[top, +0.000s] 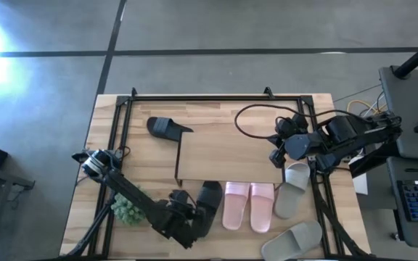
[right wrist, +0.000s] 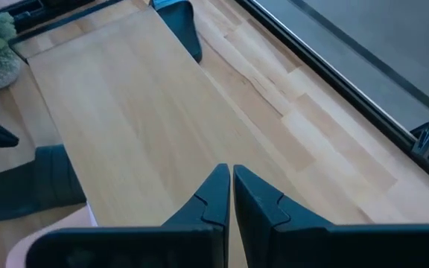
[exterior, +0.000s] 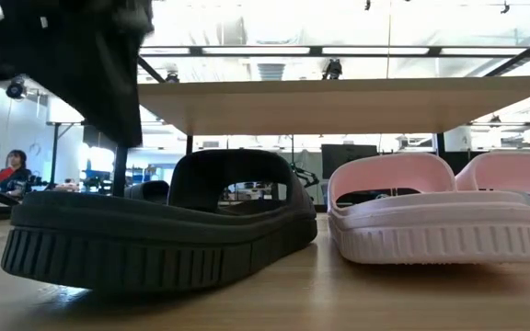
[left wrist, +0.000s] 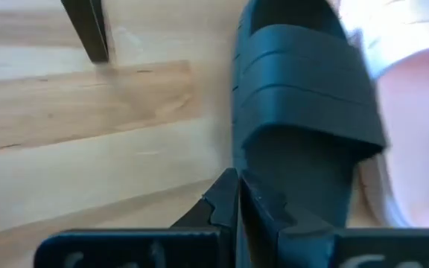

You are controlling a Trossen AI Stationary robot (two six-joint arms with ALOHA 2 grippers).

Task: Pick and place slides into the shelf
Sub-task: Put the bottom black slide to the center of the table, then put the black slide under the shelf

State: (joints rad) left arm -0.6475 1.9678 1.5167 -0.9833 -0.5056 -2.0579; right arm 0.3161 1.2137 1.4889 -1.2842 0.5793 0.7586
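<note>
Your left fingers (top: 194, 212) are shut empty just above the black slide's (top: 207, 206) heel at the high view's bottom center, beside the pink pair (top: 249, 205); it runs lengthwise toward the shelf (top: 227, 148). Your right fingers (top: 276, 156) are clenched empty.

The shelf (top: 227, 156) top hides the toe ends of the 2 pink slides (top: 248, 206). In the low view, the right pink slide (exterior: 523, 198) is cut off at the edge, and the left arm (exterior: 72, 60) is a dark blur.

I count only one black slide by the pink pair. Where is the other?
In the high view the second black slide lies on the table's left half, beyond the shelf's far left corner, apart from the others.
</note>
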